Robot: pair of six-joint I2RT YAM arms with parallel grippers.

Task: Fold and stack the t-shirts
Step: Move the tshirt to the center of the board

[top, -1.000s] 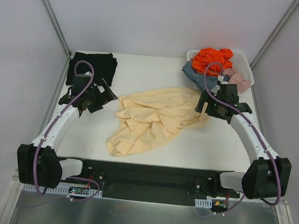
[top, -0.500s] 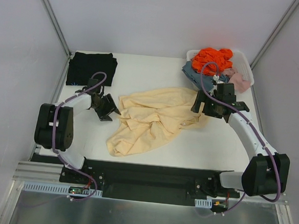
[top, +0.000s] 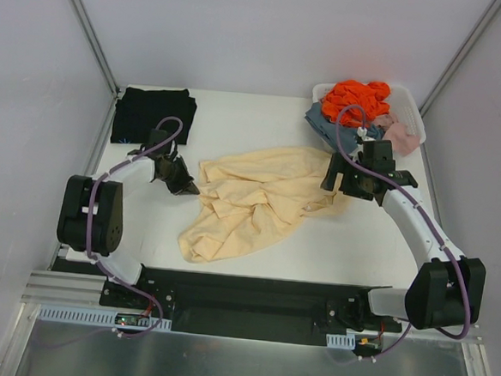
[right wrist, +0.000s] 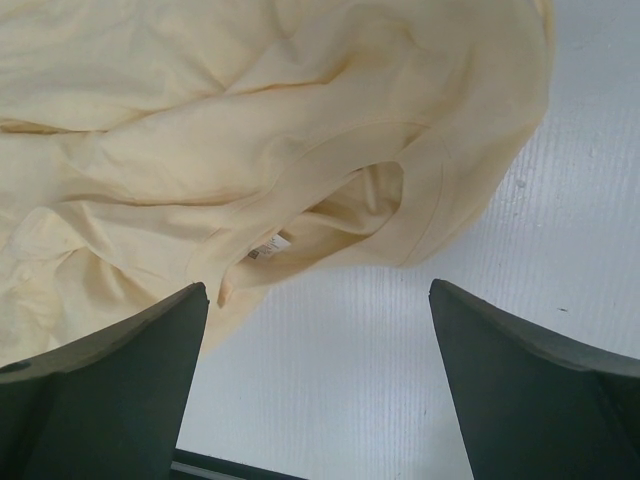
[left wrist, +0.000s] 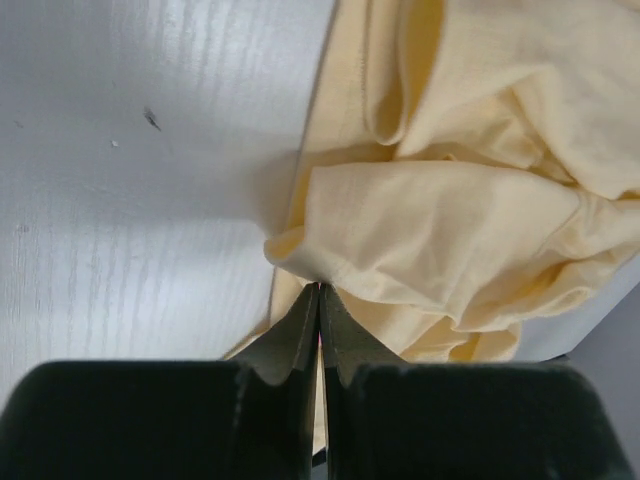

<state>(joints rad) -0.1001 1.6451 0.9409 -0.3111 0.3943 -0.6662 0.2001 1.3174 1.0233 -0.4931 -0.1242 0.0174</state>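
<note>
The left gripper (left wrist: 319,292) is recorded with fingers closed together, tips touching the left edge of the cream shirt (top: 258,197); the right gripper (right wrist: 317,290) is held wide apart over its right edge.

we are looking at a robotics lab test cell: a white table (top: 359,239) boxed in by plain pale panels (top: 270,34) on aluminium struts (top: 85,26). two cabled arms (top: 416,221) sit bolted to a black base rail (top: 251,304) at its near edge
</note>
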